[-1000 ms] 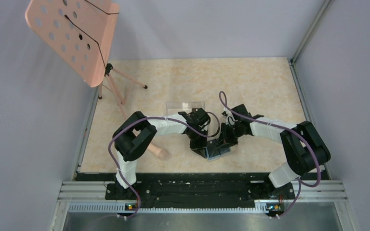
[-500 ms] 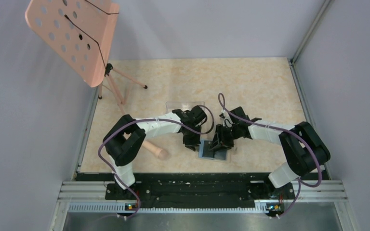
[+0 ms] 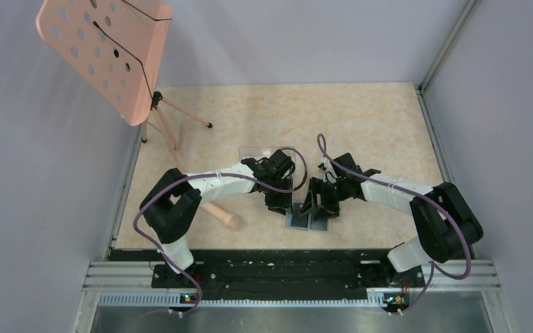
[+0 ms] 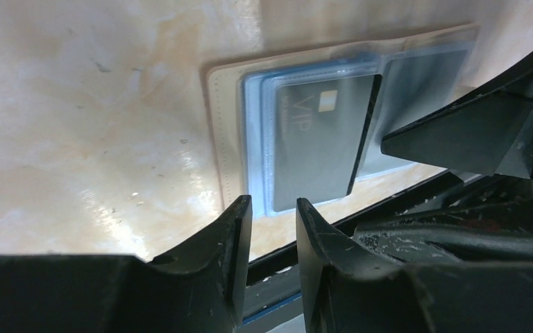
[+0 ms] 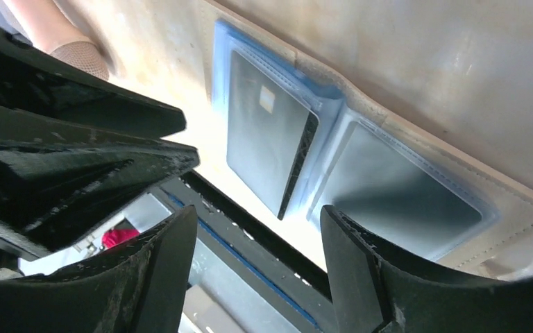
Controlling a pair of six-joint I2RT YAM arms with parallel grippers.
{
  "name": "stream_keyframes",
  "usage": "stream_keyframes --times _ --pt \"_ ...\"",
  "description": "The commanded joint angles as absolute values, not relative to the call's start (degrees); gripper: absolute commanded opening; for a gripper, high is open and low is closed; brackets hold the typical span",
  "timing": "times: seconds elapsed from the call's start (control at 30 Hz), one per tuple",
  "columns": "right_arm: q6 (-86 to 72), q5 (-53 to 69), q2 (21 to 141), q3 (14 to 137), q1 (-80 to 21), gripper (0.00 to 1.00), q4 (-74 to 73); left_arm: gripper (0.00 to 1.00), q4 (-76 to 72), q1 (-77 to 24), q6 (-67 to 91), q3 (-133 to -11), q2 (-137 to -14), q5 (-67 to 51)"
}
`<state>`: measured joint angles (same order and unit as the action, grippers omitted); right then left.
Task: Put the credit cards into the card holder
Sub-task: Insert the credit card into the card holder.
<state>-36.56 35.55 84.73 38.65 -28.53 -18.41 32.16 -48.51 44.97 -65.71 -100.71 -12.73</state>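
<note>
The card holder (image 3: 310,220) lies open and flat near the table's front edge. Its tan rim (image 4: 215,139) frames blue-grey clear pockets. One dark grey credit card (image 4: 316,142) marked VIP sits in one pocket, its edge slightly raised. A second dark card (image 5: 402,191) fills the other pocket. My left gripper (image 3: 280,207) hovers at the holder's left side, open with a narrow gap (image 4: 273,201) and nothing in it. My right gripper (image 3: 319,205) hangs over the holder's middle, open wide (image 5: 258,208) and holding nothing.
A clear plastic box (image 3: 267,151) stands just behind the left gripper. A pink perforated stand (image 3: 104,55) on thin legs occupies the back left, and a pink microphone lies left of the holder. The black base rail (image 3: 284,262) runs right in front.
Both grippers have opened and let go of the card holder. It was held up tilted between them and now lies open flat on the table.
</note>
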Motion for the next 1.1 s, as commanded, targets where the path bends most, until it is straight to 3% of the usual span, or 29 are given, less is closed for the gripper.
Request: stream_keyframes --times 0.0,0.37,0.5,0.83,1.07 --pt "-33.21 32.85 82.22 42.33 -29.49 0.64 -22.15 0.36 25.28 -48.25 47.18 -64.21 -98.69 -16.94" --pt "-31.26 32.06 86.96 41.99 -29.71 0.14 -21.25 0.38 19.89 -47.29 49.06 -62.23 -101.87 -19.73" --pt "-31.01 31.72 88.58 40.89 -29.76 0.03 -20.18 0.39 21.08 -47.29 48.35 -62.8 -103.41 -18.85" --pt "-30.24 31.81 92.09 40.02 -29.71 0.0 -18.73 0.44 26.18 -47.7 45.72 -65.69 -105.99 -15.49" --pt "-30.02 32.34 93.14 39.95 -29.71 0.0 -18.3 0.42 22.43 -48.16 45.85 -65.93 -106.28 -19.24"
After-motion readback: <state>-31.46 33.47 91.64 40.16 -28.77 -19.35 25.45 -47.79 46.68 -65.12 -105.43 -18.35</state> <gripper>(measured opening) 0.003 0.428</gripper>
